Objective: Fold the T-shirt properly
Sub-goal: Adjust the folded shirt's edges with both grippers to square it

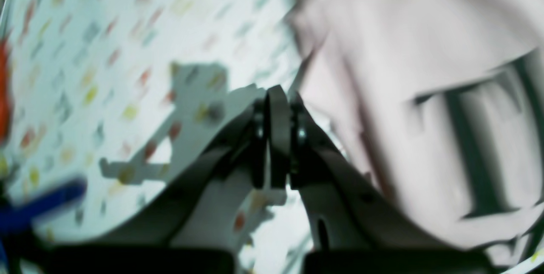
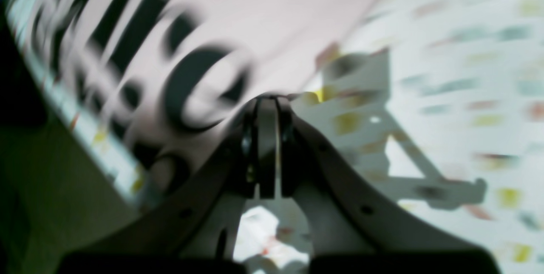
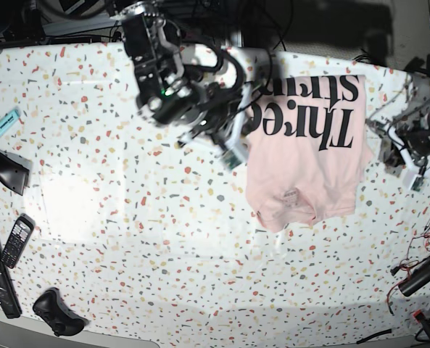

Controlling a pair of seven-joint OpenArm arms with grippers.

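speckled table (image 3: 127,217), pink t-shirt (image 3: 302,174) lettering up, left gripper (image 1: 278,95) and right gripper (image 2: 267,104) jaws clenched, empty

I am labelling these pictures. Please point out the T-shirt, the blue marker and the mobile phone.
T-shirt (image 3: 302,170): base view, plain pink cloth below the lettering.
Blue marker (image 3: 5,123): base view, middle of its body.
Mobile phone (image 3: 17,241): base view, its keypad.

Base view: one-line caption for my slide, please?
Both arms flank the pink T-shirt, lettering up, on the speckled table; right gripper and left gripper shut.
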